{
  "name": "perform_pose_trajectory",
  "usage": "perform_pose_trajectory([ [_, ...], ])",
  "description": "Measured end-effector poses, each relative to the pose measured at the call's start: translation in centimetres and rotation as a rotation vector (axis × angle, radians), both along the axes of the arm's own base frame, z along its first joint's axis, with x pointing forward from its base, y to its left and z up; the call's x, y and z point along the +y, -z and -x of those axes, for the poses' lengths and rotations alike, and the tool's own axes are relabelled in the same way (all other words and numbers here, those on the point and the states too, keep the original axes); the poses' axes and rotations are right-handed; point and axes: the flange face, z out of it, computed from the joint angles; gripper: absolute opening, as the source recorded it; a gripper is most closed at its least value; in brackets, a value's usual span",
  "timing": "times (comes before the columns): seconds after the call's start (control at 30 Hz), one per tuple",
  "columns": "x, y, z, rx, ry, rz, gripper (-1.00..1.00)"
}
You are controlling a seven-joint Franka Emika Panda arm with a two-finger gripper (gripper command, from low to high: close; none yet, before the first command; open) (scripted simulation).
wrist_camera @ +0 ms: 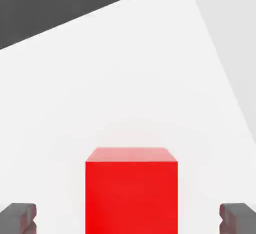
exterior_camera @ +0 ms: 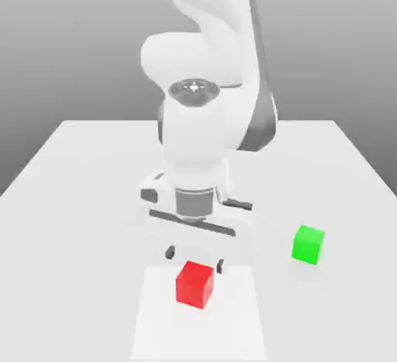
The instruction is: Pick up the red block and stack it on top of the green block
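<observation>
The red block (exterior_camera: 194,284) (wrist_camera: 131,190) rests on the white table (exterior_camera: 77,198), near its front edge. My gripper (exterior_camera: 195,259) (wrist_camera: 129,218) hangs just above it, open. One dark fingertip (wrist_camera: 19,218) and the other stand wide on either side of the cube with gaps, touching nothing. The green block (exterior_camera: 308,244) sits on the table to the exterior view's right of the red one, about two cube widths away from the hand.
The white arm (exterior_camera: 205,120) rises behind the hand over the middle of the table. A slightly lighter strip (exterior_camera: 155,329) of tabletop runs under the red block toward the front edge.
</observation>
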Motion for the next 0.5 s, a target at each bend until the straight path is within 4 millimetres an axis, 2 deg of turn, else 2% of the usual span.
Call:
perform_pose_trajectory([
  [0.1, 0.0, 2.5, 0.2, 0.003, -0.002, 0.001, 0.00],
  [0.13, 0.0, 2.9, 0.3, 0.004, -0.002, 0.001, -1.00],
  [0.33, 0.0, 3.2, 0.4, 0.004, -0.003, 0.002, -1.00],
  [0.5, 0.0, 0.0, 0.0, 0.000, 0.000, 0.000, -1.00],
])
